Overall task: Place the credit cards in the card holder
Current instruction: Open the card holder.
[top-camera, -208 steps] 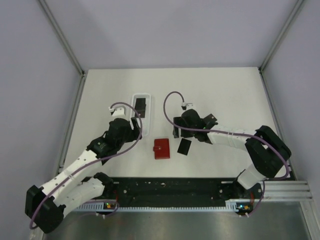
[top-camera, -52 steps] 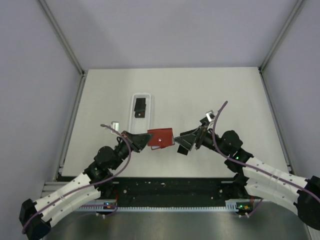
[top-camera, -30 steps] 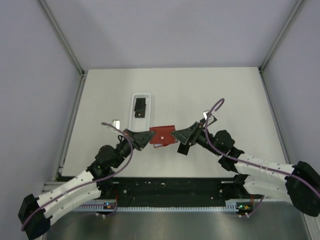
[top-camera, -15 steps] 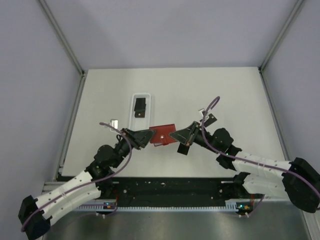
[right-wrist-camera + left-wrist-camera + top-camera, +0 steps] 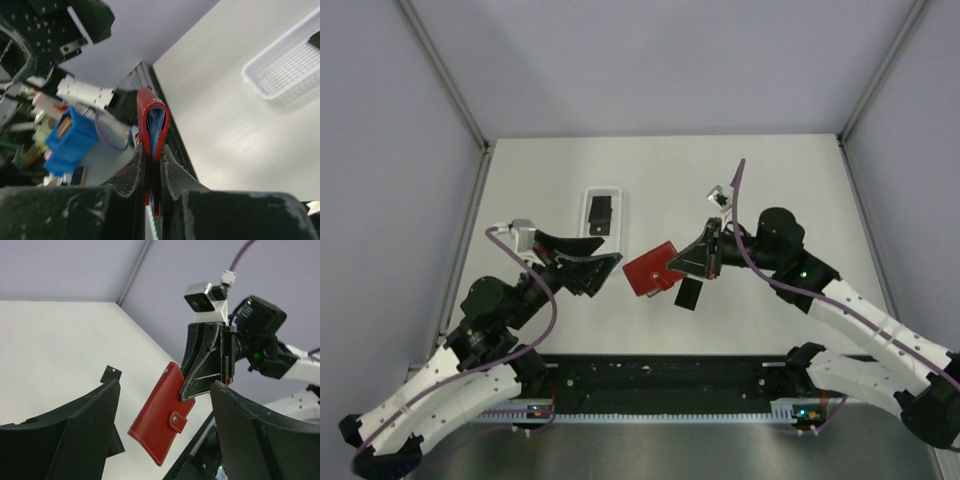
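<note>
Overhead: the right hand [image 5: 678,266] clamps the folded red wallet [image 5: 648,273] aloft, above a black card [image 5: 688,294] on the worktop [image 5: 770,180]; the left hand [image 5: 608,254] gapes beside it. Left wrist: wallet untouched between spread fingers [image 5: 250,430]. Right wrist: edge-pinched, it could swivel or slip.

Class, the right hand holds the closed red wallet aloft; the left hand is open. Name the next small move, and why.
Probably move the left hand to the tab and unfasten it: the wallet is closed in the right hand, a black card lying on the table.
</note>
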`<state>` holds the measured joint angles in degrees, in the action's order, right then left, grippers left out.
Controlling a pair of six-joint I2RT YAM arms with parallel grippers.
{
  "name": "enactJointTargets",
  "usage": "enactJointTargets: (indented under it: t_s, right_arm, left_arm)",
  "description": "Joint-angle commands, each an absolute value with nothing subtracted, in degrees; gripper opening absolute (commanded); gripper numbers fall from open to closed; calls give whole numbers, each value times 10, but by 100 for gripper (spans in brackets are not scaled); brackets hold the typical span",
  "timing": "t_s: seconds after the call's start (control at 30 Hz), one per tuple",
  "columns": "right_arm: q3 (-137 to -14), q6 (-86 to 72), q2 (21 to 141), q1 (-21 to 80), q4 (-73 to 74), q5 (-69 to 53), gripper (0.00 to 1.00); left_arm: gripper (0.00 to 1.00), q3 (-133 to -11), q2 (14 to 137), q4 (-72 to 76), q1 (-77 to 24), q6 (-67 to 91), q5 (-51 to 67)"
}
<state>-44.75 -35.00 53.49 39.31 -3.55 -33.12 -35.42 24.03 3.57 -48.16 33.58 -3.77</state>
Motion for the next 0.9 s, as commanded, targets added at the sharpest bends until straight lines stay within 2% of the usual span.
enactJointTargets:
  t_s: [0.0,0.13,0.37,0.47,0.7,0.77,0.87]
  right_arm:
    - [-483,-300,570,392,35,-519,0]
    - [-486,-291,569,392,34,-569,0]
    - [-488,-277,541,392,35,-594,0]
    - [-490,-274,542,392,38,-597,0]
    - [-490,-269,545,392,36,-600,0]
    - [-491,-269,544,392,36,-601,0]
    - [-492,-267,544,392,37,-601,0]
  left_arm:
    - [78,-403,300,-32,-483,251,107]
    - [71,-431,350,-54,-483,227,166]
    - [67,-432,376,-45,-483,217,278]
    - [61,-432,391,-40,-483,219,318]
    - [54,-422,405,-17,-483,229,363]
    - [50,-420,412,-11,-483,230,375]
    - [39,-420,421,-8,-483,232,390]
